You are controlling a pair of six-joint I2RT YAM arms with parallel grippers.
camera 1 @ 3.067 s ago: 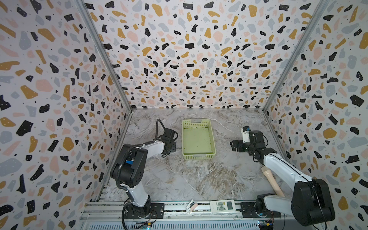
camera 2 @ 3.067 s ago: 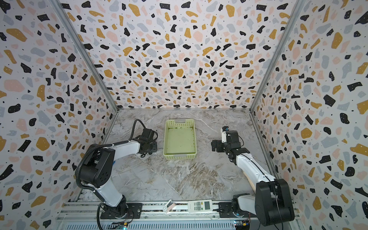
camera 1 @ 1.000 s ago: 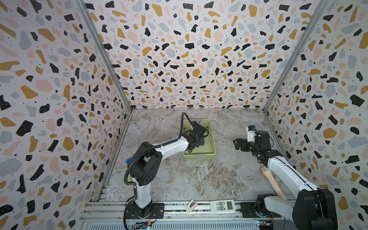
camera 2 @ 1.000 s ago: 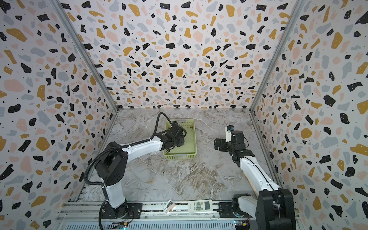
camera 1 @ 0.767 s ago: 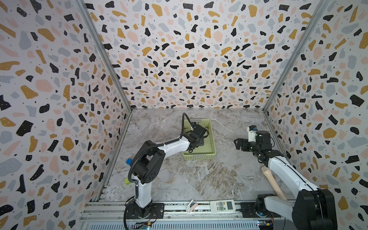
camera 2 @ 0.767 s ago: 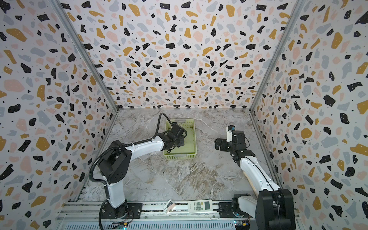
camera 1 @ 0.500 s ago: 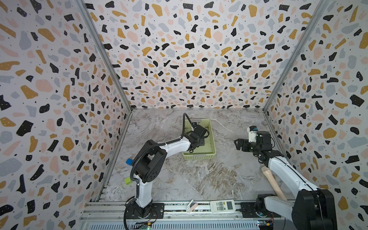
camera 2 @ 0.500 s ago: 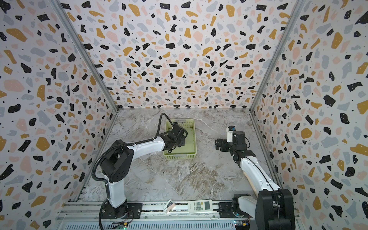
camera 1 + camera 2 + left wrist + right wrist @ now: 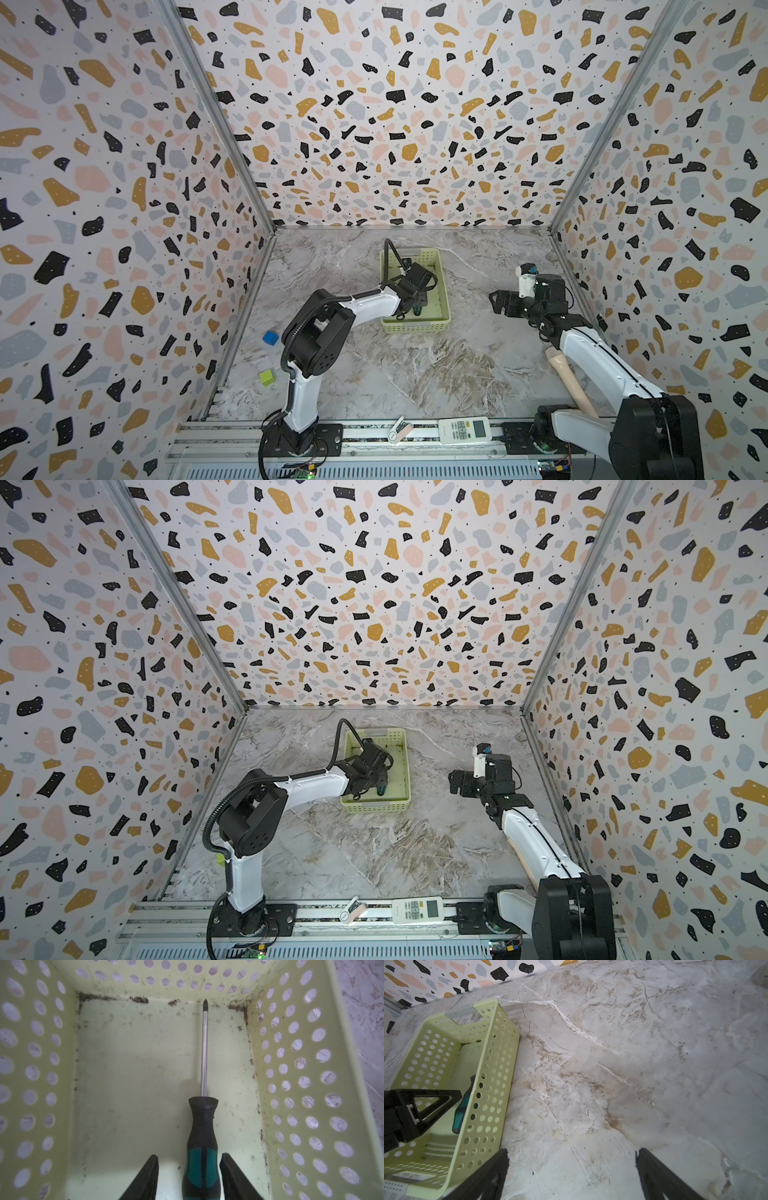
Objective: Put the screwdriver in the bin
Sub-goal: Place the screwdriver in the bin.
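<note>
My left gripper (image 9: 189, 1155) sits inside the bin (image 9: 301, 1064) with its jaws parted and a gap showing beside the screwdriver (image 9: 202, 1126) handle. The screwdriver lies flat on the bin floor, tip at the end wall. Only the left wrist view shows that gap; in both top views the wrist hides it. My right gripper (image 9: 572, 1153) is spread wide and empty over the table (image 9: 633, 1064) beside the bin.

Pale yellow-green bin (image 9: 135, 1084), teal-and-black screwdriver (image 9: 202, 1136)
</note>
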